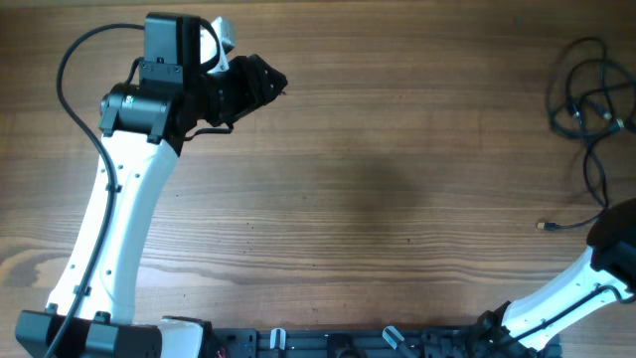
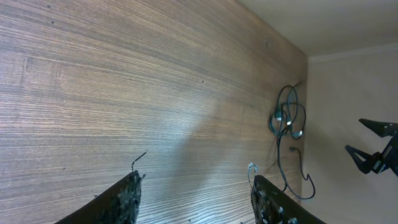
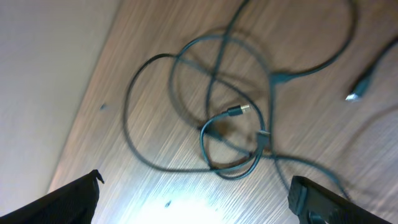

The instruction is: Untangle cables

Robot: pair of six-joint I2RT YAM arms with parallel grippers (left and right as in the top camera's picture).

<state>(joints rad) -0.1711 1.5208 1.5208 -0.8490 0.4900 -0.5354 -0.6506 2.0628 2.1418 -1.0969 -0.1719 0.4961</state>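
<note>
Right fingers [image 3: 74,200] are spread wide with nothing in them, sitting over by the right edge of the surface [image 1: 378,199]. From the right wrist view the cables [image 3: 231,127] are dead ahead, knot pretty much centred in the gap between the two tips, so that arm just has to go forward and down, I reckon.

A loose plug [image 1: 545,227] lies closest to that arm. From there the mess runs away along the right edge up toward the far right corner, where the loops bunch up. So the long axis is roughly near-to-far, parallel to that edge.

Left fingers [image 2: 124,200] are also open and empty, a bit left of the middle, toward the far side. They're aimed across the surface at the cables, but well apart from them.

Right arm is clearly the nearer one. I'd guess it takes the first grab, probably at that crossing in the middle.
</note>
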